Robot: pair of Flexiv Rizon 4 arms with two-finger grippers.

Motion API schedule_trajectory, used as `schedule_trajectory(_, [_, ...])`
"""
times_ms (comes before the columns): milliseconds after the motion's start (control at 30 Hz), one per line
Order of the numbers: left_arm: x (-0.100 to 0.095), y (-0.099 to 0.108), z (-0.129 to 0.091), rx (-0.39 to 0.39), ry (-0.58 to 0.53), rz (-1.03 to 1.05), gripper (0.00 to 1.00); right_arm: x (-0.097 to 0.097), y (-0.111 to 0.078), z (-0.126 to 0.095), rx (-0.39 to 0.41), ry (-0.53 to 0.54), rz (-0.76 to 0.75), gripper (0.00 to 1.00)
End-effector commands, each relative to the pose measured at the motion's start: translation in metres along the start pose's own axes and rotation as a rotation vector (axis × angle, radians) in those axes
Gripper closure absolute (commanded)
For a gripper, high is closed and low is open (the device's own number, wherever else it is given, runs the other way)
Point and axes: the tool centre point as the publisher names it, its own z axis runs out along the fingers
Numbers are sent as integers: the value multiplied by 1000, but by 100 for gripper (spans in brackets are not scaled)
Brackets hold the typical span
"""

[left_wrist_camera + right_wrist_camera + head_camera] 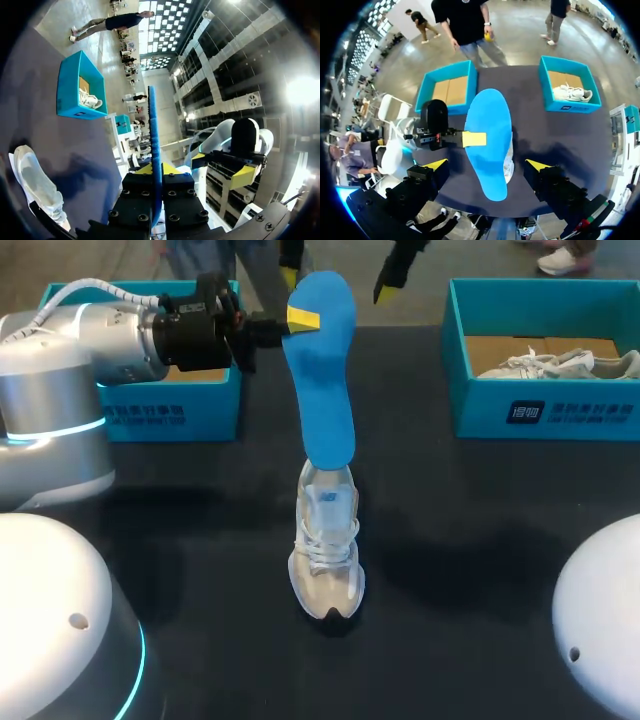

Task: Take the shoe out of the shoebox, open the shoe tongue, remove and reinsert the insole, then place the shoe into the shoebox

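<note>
Standing over the shoe's (pixel 326 540) heel, the smooth blue insole (pixel 322 370), a flat rounded slab, is clenched at its upper end by the left tool (pixel 300 320). The shoe, pale mesh with white laces, sits upright on the dark matte bench (pixel 480 540). The right tool (pixel 487 164) hangs released, high above the shoe.

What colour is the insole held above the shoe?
Bright blue. The insole shows best in the head view.

insole (pixel 322 370) blue | shoe (pixel 326 550) pale grey-white | shoebox (pixel 480 405) teal | table (pixel 480 570) black
</note>
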Motion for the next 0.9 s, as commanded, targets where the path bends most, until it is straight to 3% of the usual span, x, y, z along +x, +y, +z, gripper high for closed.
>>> schedule_trajectory(33, [0,1,0,1,-3,0,100,10,5,-2,9,-306,-5,0])
schedule_trajectory(900, [0,1,0,1,-3,0,100,20,0,-5,8,-280,-24,0])
